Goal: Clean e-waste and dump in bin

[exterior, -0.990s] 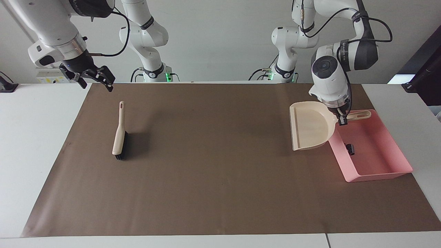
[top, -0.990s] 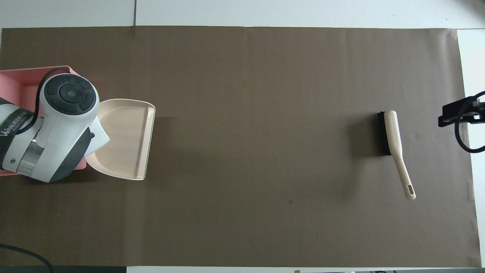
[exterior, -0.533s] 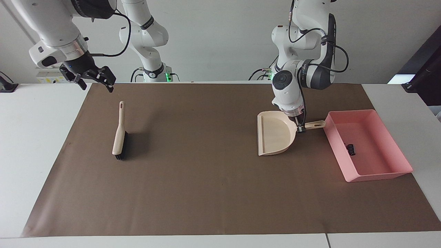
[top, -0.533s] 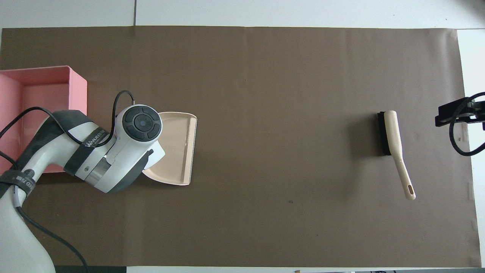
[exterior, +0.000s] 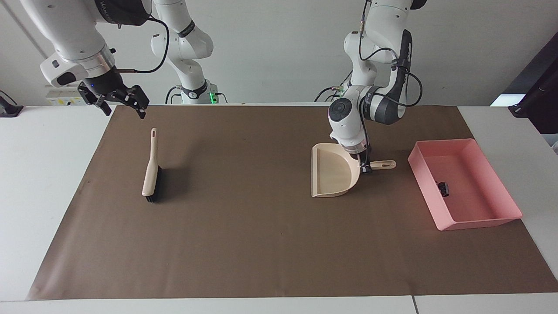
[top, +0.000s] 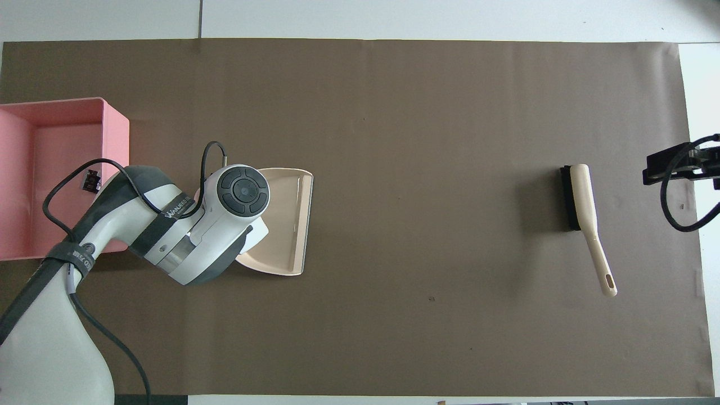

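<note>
Right claw (exterior: 124, 102): fingers apart, empty, waiting over the brush (exterior: 151, 168). Left claw (exterior: 364, 168): clamped on the dustpan (exterior: 331, 170) handle, beside the bin (exterior: 479, 220); handle's long axis points at the bin. E-waste (exterior: 443, 188): black part, in the bin.

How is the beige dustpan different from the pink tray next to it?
The dustpan is beige, rounded at one end, with a handle; the pink tray is rectangular with no handle. The left gripper is shut on the dustpan's handle; nothing holds the tray. The dustpan looks empty; the tray holds a small black part. Both are shallow and sit on the brown mat.
</note>
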`<action>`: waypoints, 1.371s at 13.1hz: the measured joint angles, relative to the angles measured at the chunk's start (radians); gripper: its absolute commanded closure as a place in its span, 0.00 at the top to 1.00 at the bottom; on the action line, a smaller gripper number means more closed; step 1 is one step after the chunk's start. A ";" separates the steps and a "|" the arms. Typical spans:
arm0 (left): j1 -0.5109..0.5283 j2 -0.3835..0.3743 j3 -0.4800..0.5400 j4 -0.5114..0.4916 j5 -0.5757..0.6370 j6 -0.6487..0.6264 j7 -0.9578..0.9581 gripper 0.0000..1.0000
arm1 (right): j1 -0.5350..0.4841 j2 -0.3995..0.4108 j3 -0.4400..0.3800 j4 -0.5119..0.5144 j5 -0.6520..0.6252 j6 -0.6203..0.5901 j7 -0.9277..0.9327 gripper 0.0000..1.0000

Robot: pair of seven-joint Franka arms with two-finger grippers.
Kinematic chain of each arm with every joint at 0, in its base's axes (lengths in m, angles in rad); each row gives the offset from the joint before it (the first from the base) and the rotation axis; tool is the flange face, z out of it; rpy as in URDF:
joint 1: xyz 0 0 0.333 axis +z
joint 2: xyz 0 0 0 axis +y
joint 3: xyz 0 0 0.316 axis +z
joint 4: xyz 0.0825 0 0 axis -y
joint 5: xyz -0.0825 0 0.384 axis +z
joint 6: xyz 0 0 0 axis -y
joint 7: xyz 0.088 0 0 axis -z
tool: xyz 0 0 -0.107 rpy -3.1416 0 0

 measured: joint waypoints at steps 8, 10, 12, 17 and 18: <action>0.141 -0.137 0.025 0.016 -0.071 -0.053 -0.088 0.95 | 0.000 0.000 -0.006 -0.003 0.000 0.000 0.000 1.00; 0.215 -0.160 0.028 0.015 -0.125 -0.060 -0.184 0.98 | 0.000 0.000 -0.007 -0.003 0.000 0.000 0.000 1.00; 0.286 -0.173 0.030 0.016 -0.193 -0.060 -0.357 0.98 | 0.000 -0.001 -0.007 -0.003 0.000 0.000 0.000 1.00; 0.422 -0.184 0.032 0.119 -0.343 -0.126 -0.614 0.98 | 0.000 -0.001 -0.007 -0.005 0.000 0.000 0.000 1.00; 0.445 -0.184 0.033 0.167 -0.373 -0.166 -0.648 0.98 | 0.000 -0.001 -0.007 -0.005 0.000 0.000 0.000 1.00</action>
